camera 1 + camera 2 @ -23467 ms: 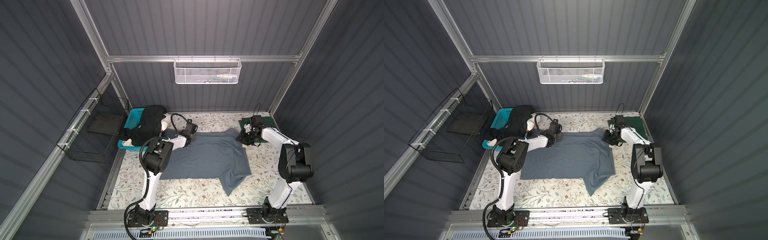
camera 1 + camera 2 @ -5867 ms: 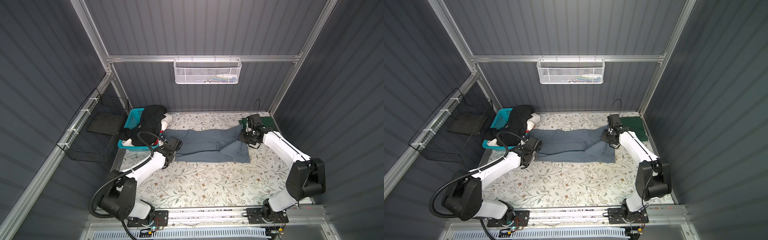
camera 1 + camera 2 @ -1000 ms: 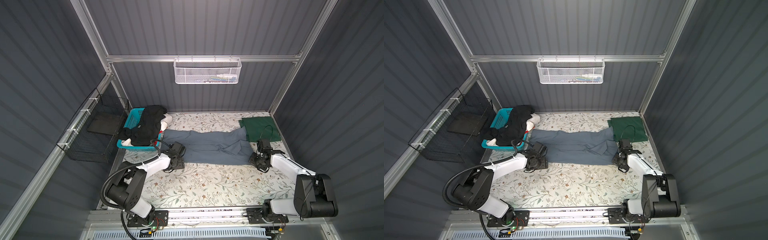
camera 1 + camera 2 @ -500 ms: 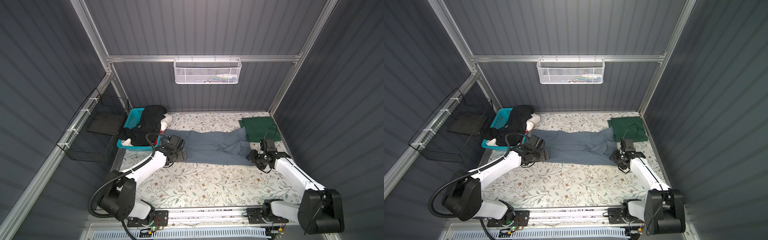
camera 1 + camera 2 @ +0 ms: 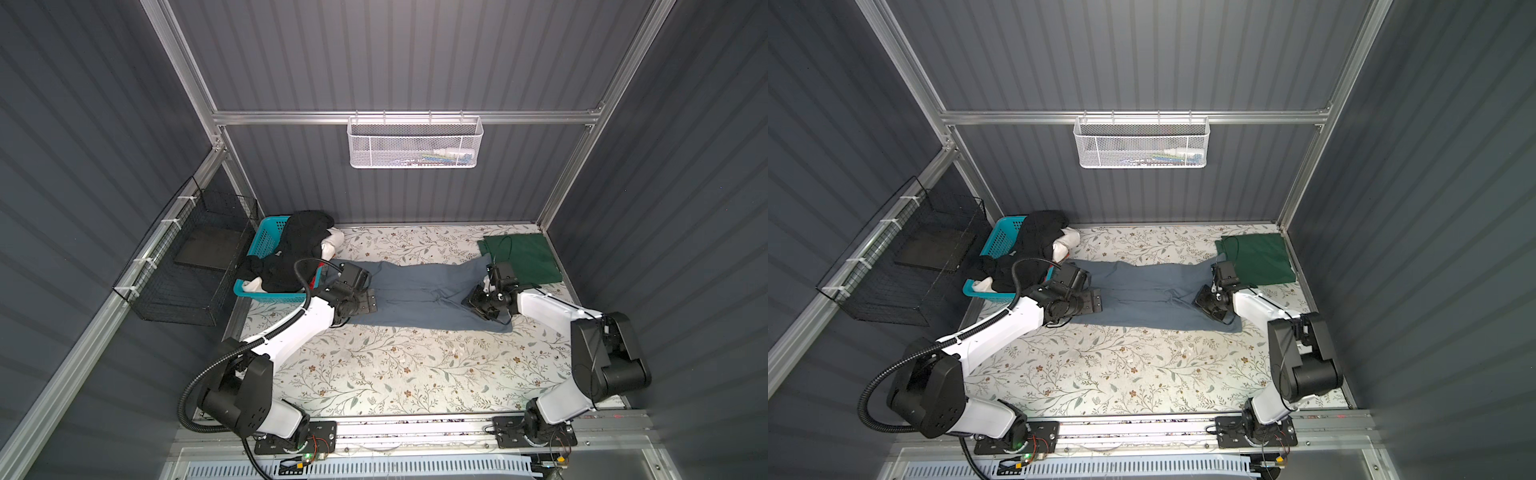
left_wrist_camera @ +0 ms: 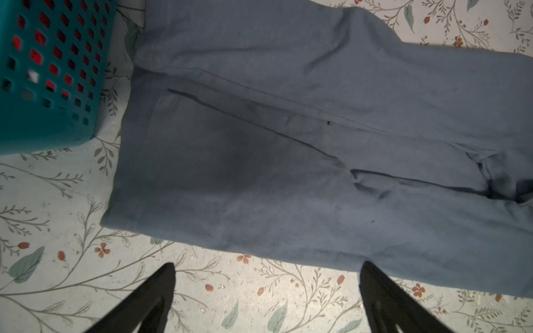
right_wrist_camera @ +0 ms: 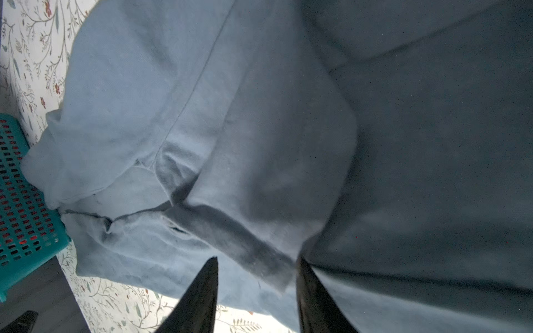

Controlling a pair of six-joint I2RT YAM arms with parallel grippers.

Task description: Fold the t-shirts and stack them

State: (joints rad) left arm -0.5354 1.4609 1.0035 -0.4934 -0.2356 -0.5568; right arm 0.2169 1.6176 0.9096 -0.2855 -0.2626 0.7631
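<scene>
Well, the slate blue-grey t-shirt lies as a long folded band across the back half of the table, one end just beside the turquoise basket at the back left corner, the other reaching towards the dark green t-shirt. The green one sits folded flat in the back right corner, with a thin black cable from the right arm looped over it.

The left gripper is spread wide and holds nothing. Its fingertips hover over bare table right at the shirt's front edge. In both top views its wrist covers the band's left end.

The right gripper hangs low over the band's right end with the jaws partly apart and a hemmed fold of blue-grey cloth between them. Whether they nip it or only straddle it, I cannot tell.

The basket is heaped with a black t-shirt spilling over its rim, a white one poking out toward the back, and red cloth showing through the lattice (from both wrists). A black wire basket hangs on the left wall and a white mesh basket on the back wall, both well clear of the arms.
</scene>
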